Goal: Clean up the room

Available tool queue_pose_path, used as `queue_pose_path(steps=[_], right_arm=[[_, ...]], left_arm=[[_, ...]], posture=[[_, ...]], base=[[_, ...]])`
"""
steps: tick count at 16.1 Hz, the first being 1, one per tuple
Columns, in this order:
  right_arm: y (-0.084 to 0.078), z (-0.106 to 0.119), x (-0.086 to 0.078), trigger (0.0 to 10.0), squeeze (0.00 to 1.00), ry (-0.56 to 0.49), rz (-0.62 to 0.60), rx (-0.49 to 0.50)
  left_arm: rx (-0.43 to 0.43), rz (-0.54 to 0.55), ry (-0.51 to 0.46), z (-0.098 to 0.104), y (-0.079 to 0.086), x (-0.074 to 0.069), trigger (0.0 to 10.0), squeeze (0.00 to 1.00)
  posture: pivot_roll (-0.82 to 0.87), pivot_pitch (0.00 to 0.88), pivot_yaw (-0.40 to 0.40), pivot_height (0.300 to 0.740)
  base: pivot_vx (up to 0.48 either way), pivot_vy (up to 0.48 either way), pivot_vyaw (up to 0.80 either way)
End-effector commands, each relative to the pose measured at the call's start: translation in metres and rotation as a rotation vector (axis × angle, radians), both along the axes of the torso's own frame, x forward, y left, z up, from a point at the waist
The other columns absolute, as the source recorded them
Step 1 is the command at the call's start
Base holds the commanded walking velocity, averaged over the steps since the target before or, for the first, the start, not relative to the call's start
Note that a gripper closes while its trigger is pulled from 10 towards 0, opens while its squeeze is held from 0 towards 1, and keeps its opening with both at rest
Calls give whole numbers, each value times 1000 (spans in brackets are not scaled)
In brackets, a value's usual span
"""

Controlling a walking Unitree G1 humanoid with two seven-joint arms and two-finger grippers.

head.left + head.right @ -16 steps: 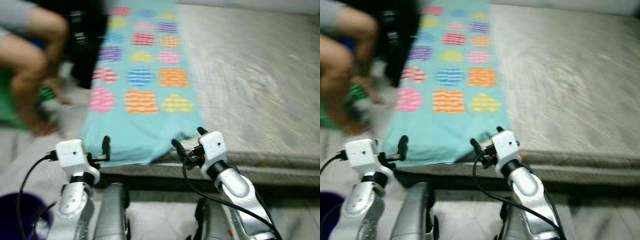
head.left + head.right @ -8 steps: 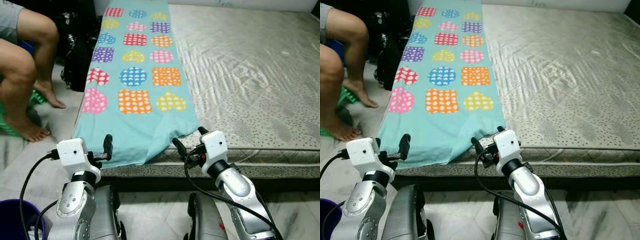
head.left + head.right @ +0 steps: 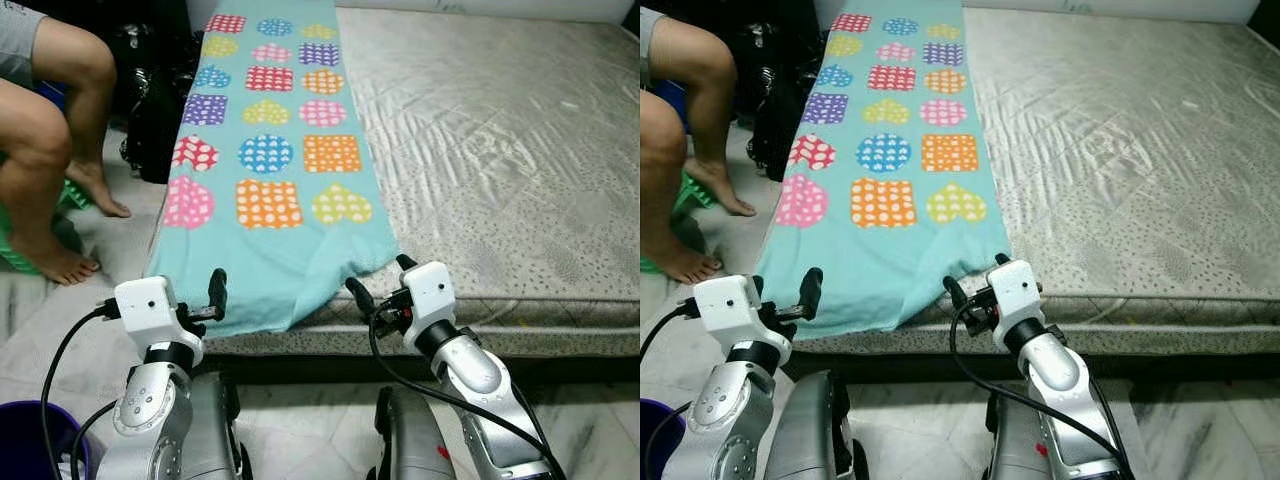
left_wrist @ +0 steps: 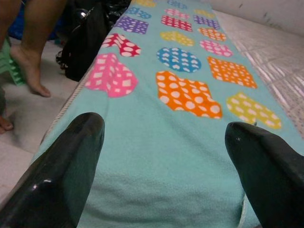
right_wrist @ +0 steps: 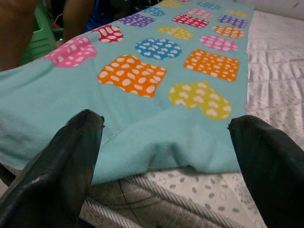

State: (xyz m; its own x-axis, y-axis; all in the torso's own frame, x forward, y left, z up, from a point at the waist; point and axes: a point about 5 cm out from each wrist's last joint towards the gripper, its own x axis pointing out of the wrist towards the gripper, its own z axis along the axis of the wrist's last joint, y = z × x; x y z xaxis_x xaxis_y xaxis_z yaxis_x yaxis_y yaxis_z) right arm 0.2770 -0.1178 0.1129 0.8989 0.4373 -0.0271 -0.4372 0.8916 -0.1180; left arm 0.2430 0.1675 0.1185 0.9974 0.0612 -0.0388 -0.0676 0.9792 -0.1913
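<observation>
Camera steadied from earlier blur, robot now halted at the bed (image 3: pixel 520 150), left gripper (image 3: pixel 200 300) and right gripper (image 3: pixel 375 290) both spread, empty, poised at near hem of blanket (image 3: pixel 270 170), likely grab next.

No readable text, labels, brands or numbers anywhere. The blanket (image 3: pixel 270 170) carries only a print of dotted hearts, squares and circles, no lettering.
</observation>
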Motion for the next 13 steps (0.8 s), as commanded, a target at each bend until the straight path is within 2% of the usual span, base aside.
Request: queue_pose_path(steps=[1,8,13], right_arm=[[-2,0,1,10000,0,-1,-10,2],[-1,-1,2,10000,0,3,-12,8],[-3,-2,2,10000,0,9,-17,17]], left_arm=[[4,-11,0,0,0,0,10000,0],[8,-16,0,0,0,0,10000,0],[7,-4,16,-3,1,1,10000,0]], posture=[[-141,137,-44,550],[-139,134,-42,550],[-137,127,-42,550]], base=[[274,0,0],[294,0,0],[0,0,0]])
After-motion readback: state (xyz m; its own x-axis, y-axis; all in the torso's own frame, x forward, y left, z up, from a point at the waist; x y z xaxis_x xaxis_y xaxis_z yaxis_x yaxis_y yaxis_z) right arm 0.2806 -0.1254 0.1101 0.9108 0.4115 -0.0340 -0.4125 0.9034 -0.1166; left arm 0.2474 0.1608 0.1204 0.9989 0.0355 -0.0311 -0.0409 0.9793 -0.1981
